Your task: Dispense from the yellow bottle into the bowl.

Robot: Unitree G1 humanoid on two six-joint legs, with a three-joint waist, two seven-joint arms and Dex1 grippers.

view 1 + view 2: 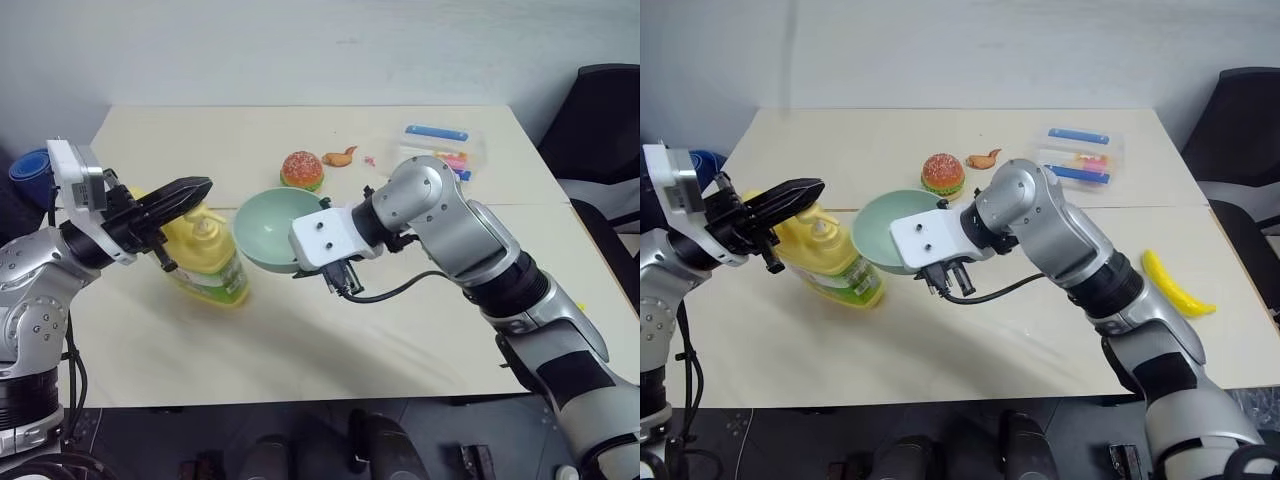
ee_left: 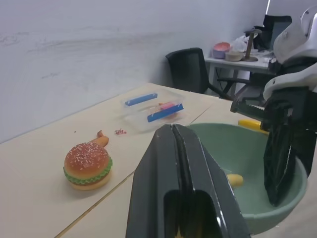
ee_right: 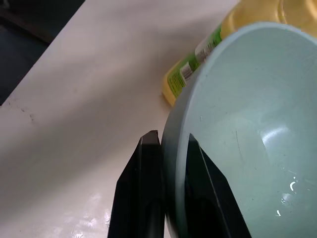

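Yellow bottle (image 1: 207, 262) beside bowl (image 1: 268, 228)
R gripper (image 3: 166, 148) clamps mint bowl's rim; L gripper (image 1: 190, 190) clenched, empty, above pale-yellow pump jug at bowl's 9 o'clock.

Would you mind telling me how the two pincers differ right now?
The right pincer is shut on the rim of the bowl, holding it tilted; the left pincer is shut on nothing, above the yellow bottle. The right one angles downward; the left one points roughly level. Both have black fingers and sit close to the bowl.
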